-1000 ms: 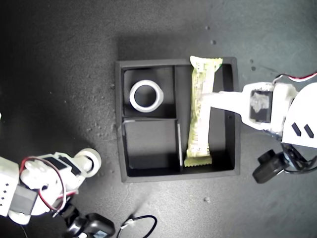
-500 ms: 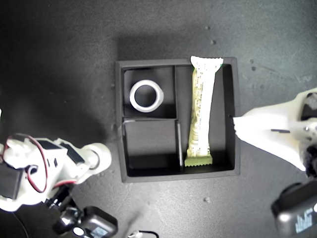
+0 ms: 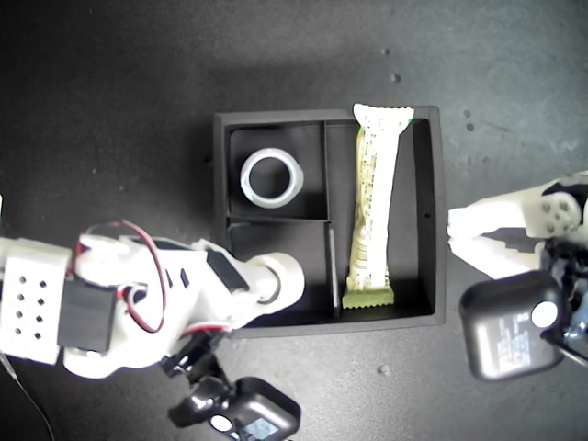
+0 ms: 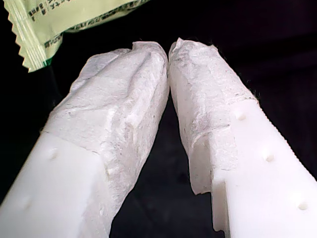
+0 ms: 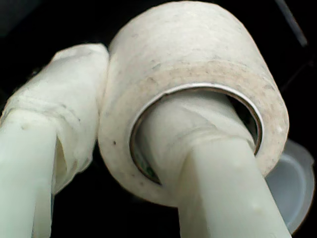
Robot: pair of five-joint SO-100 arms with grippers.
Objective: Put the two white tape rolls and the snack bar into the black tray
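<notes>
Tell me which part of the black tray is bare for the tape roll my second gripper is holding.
The small square compartment below the first tape roll, left of the narrow slot, looks bare; my second gripper hovers there with the second tape roll. The black tray is crowded where the snack bar lies in the long compartment.

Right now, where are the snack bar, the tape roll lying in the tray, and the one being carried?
snack bar (image 3: 372, 207), exterior view, middle of wrapper.
tape roll in tray (image 3: 270, 175), exterior view, ring's upper wall.
carried tape roll (image 5: 188, 64), second wrist view, outer side.
</notes>
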